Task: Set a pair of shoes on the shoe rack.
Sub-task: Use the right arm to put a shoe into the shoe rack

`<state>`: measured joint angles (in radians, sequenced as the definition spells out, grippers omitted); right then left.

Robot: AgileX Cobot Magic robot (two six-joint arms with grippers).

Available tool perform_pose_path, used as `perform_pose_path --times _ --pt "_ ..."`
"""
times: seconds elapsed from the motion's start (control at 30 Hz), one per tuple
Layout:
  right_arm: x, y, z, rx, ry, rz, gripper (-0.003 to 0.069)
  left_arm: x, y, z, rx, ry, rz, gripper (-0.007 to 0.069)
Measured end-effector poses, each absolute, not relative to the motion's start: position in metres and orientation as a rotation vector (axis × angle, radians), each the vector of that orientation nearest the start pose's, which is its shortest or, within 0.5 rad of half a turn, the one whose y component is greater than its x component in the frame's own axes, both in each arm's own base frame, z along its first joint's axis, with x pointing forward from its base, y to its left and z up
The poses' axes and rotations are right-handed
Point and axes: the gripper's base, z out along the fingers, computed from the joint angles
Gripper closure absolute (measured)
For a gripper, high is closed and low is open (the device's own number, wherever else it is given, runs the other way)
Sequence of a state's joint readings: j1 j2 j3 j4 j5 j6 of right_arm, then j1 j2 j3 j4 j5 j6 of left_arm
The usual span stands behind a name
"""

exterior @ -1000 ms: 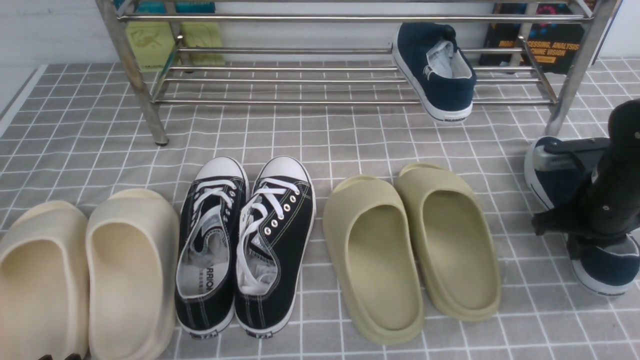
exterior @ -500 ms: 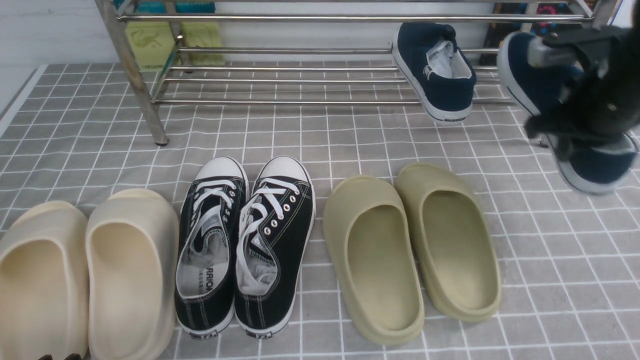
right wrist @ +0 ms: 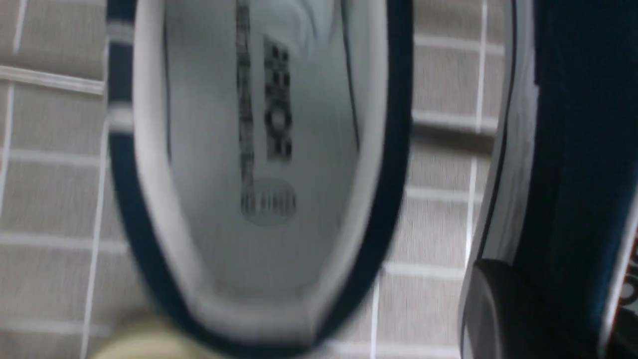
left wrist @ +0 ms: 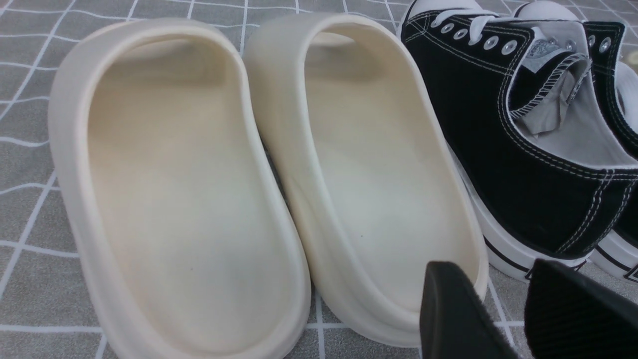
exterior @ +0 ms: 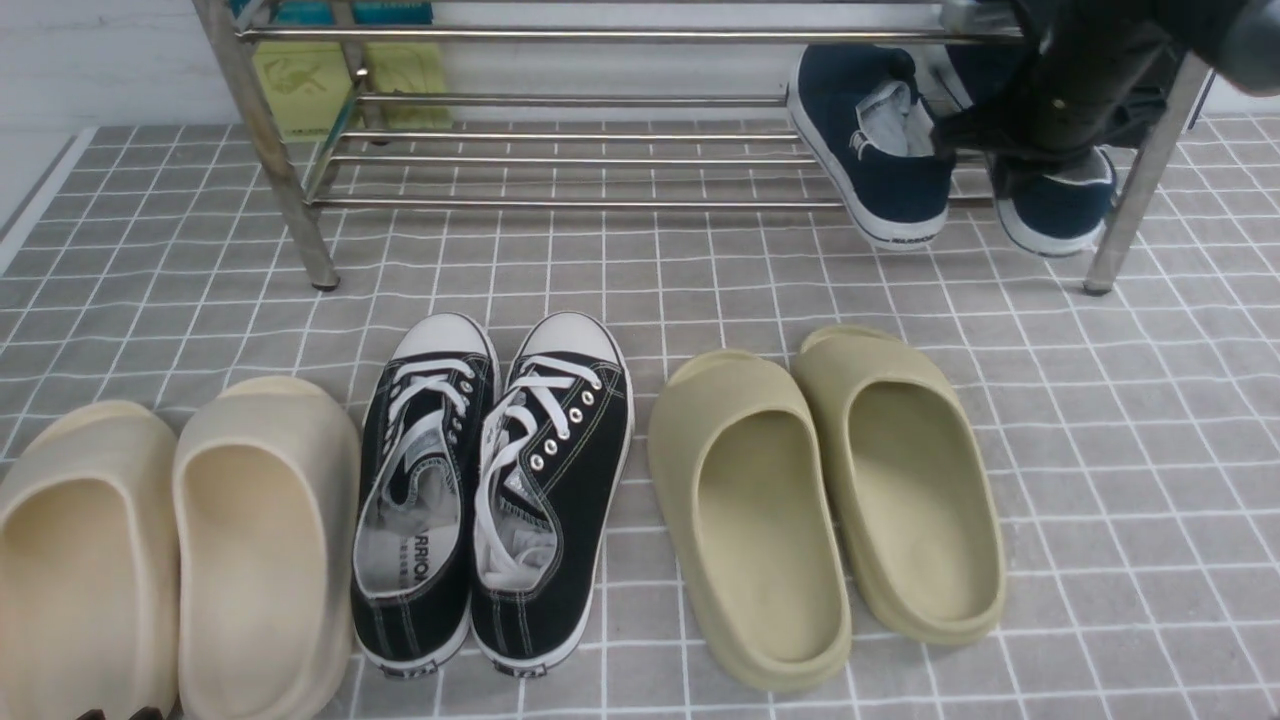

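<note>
Grey cloth with a white grid over the worktop [exterior: 1150, 480], pale wall behind. At the far edge, shoe rack [exterior: 600, 37] of shiny silver tubes, with yellow-green flat items [exterior: 300, 80] leaning behind its left end. On the lower rails toward the right end, first navy slip-on [exterior: 885, 175], tilted, toe inward, white-soled heel hanging over the front rail; small dark print on the heel strip, too small to read. Just beside it on the right, second navy slip-on [exterior: 1055, 205], likewise heel-out at the front rail, next to the rack's right leg, clamped at its side wall by the right pincer [exterior: 1020, 150]; contact with the rails not clear. From the right wrist, one dark finger [right wrist: 498, 309] pressed against that navy side, and the neighbouring shoe's grey-white insole with a printed stamp, blurred past reading. Nearer, in a row from the left: cream slides [exterior: 170, 560], black lace-up sneakers [exterior: 490, 490] with "ARRIO" legible on one grey insole, olive slides [exterior: 830, 500]. Left pincer [left wrist: 513, 314] low by the cream slides' heels, fingers slightly parted, holding nothing.
</note>
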<state>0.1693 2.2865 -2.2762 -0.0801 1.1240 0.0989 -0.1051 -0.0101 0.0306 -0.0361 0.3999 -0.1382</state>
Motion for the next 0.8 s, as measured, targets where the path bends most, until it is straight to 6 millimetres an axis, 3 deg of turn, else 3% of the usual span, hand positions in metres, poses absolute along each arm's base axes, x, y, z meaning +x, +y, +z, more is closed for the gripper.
perform_pose_path --times 0.07,0.27,0.4,0.6,0.7,0.8 --pt "0.514 0.081 0.267 -0.111 2.587 -0.018 0.0624 0.051 -0.007 0.168 -0.054 1.908 -0.201 0.0386" --pt "0.523 0.082 0.258 -0.127 2.549 -0.011 0.0614 0.051 -0.007 0.168 -0.054 1.908 -0.201 0.0386" --pt "0.526 0.082 0.258 -0.193 2.510 -0.041 0.0485 0.051 -0.007 0.168 -0.054 1.908 -0.201 0.0386" --pt "0.518 0.082 0.273 -0.204 2.523 -0.034 0.0204 0.051 -0.007 0.168 -0.054 1.908 -0.201 0.0386" --pt "0.508 0.080 0.288 -0.201 2.527 -0.029 0.0146 0.051 -0.007 0.168 -0.054 1.908 -0.201 0.0386" --pt "0.493 0.078 0.303 -0.207 2.533 -0.027 0.0139 0.051 -0.007 0.168 -0.054 1.908 -0.201 0.0386"
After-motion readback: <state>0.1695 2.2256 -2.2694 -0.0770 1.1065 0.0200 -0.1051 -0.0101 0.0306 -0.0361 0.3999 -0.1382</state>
